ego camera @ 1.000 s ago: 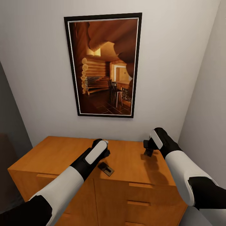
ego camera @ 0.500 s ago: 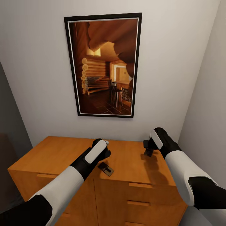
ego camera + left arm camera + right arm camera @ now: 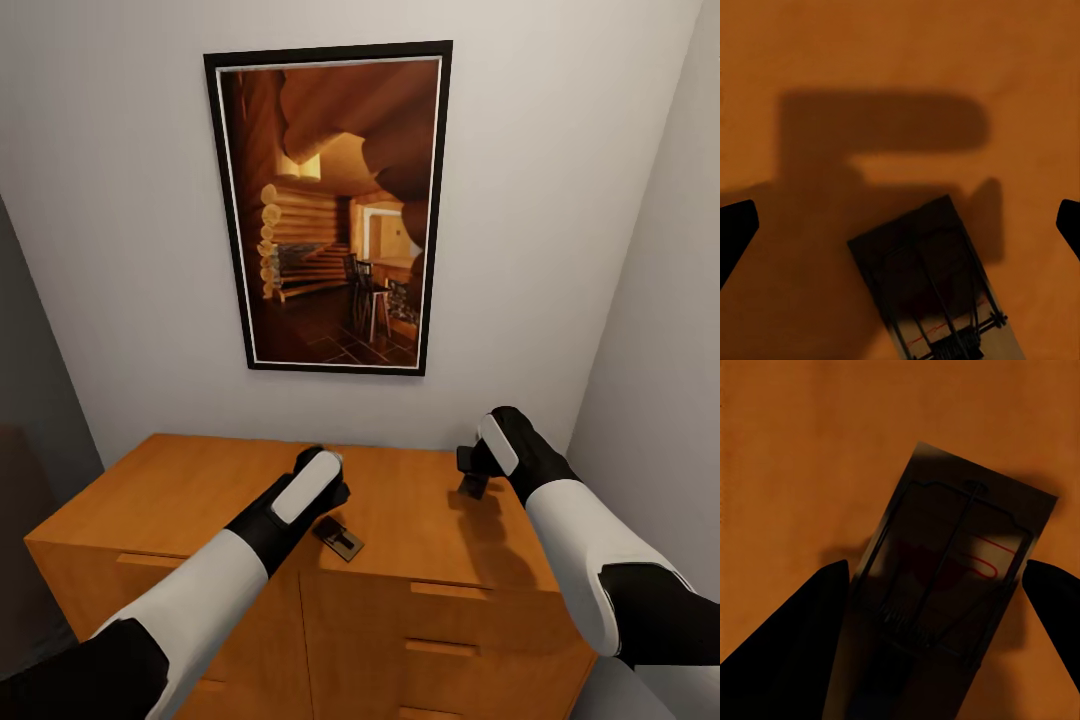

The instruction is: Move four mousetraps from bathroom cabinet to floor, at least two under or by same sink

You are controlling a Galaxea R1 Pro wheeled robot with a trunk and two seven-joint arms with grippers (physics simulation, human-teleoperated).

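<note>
The open left end effector is hovering over a flat tan wooden mousetrap on the orange-brown wooden cabinet; the right end effector is gripping another mousetrap; neither is floored yet.

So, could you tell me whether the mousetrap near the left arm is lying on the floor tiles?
No, the mousetrap lies flat on the orange-brown top of the cabinet, close under the left gripper.

no readable text, labels or numbers — none on picture, none on mousetraps
</note>
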